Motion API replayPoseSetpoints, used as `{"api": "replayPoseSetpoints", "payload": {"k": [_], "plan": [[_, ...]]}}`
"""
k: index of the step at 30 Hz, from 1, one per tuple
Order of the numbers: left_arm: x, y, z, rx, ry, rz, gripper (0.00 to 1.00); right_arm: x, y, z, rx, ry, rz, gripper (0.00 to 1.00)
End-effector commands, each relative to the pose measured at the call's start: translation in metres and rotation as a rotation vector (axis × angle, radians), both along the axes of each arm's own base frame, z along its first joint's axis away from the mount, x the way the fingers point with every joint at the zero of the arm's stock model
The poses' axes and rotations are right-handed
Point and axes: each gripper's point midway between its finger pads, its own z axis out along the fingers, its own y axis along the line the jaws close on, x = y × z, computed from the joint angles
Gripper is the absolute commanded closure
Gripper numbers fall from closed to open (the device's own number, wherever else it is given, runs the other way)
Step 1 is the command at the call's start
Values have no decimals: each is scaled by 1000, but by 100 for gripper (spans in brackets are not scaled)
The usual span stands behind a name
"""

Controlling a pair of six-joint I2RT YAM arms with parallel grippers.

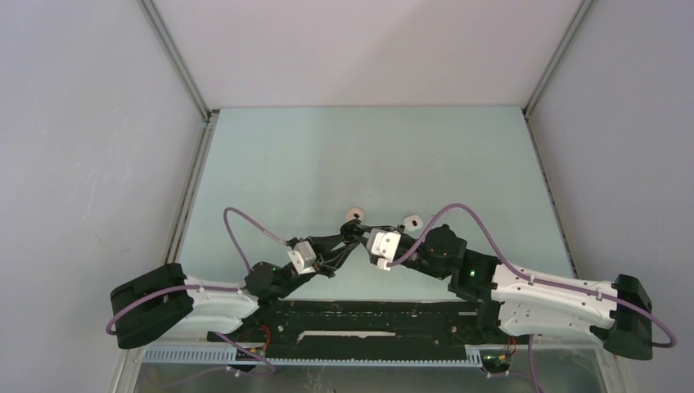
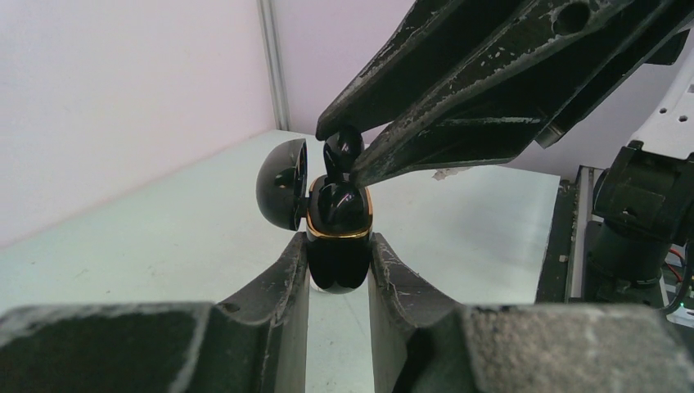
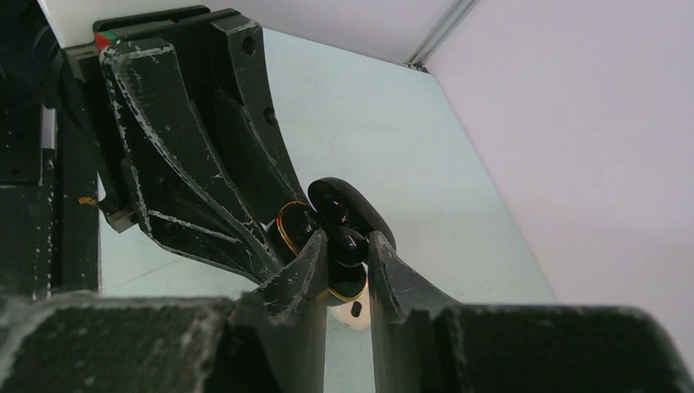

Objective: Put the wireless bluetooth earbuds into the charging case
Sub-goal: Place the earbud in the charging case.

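One black earbud [image 2: 342,151] pinched in right gripper [image 3: 347,241], at 12 o'clock of case [image 2: 340,213], right at its mouth. I see left gripper [image 2: 338,254] clamped on case, lid [image 2: 282,184] swung open at 9 o'clock.

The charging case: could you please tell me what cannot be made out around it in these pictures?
Left wrist view: the right tool and black earbud cover the charging case opening; its sockets are hidden.
Top view: the case is hidden where the left tool meets the right.
Top view: two pale items are too small to identify.
Right wrist view: a white object is mostly hidden behind the tool's fingers.
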Motion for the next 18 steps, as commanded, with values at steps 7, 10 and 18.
{"api": "replayPoseSetpoints", "payload": {"k": [7, 10, 18], "plan": [[-3, 7, 25, -67, -70, 15, 100, 6, -3, -6, -39, -70, -24, 100], [-2, 6, 25, -67, -68, 16, 100, 9, -5, 0, -12, -66, -46, 100], [-1, 6, 24, -63, -65, 21, 100, 14, -11, 2, -32, 37, -47, 100]]}}
